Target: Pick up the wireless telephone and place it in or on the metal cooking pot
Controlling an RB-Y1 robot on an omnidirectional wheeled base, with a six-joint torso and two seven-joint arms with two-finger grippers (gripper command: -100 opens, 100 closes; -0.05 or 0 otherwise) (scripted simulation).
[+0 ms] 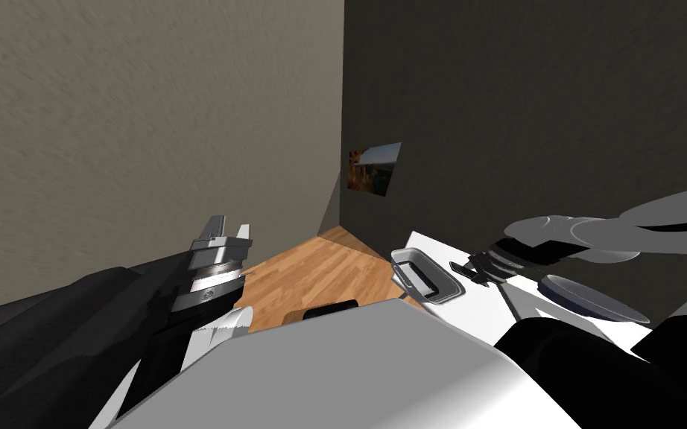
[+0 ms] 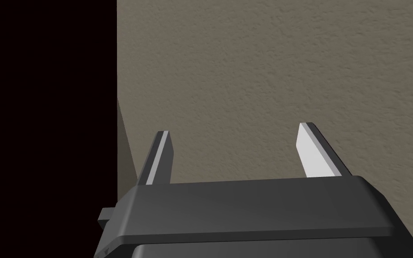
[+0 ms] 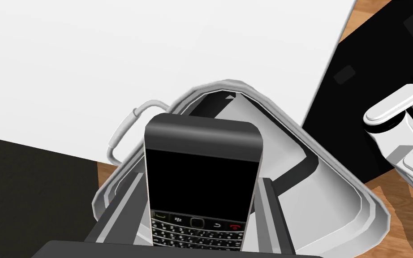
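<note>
Black phone (image 3: 203, 179), one, tight in the right gripper (image 3: 200, 190), one grey pot (image 3: 335, 188) just beyond; left gripper (image 2: 234, 134) wide, empty.

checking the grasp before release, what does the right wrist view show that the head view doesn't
Right wrist view: the keypad phone with its keys and black screen, pressed between the right gripper fingers, in front of the grey pot opening. Head view: the left gripper raised near the wall, a wall picture, a shallow grey dish. Both: the pot on the white table, and the wood floor.
</note>
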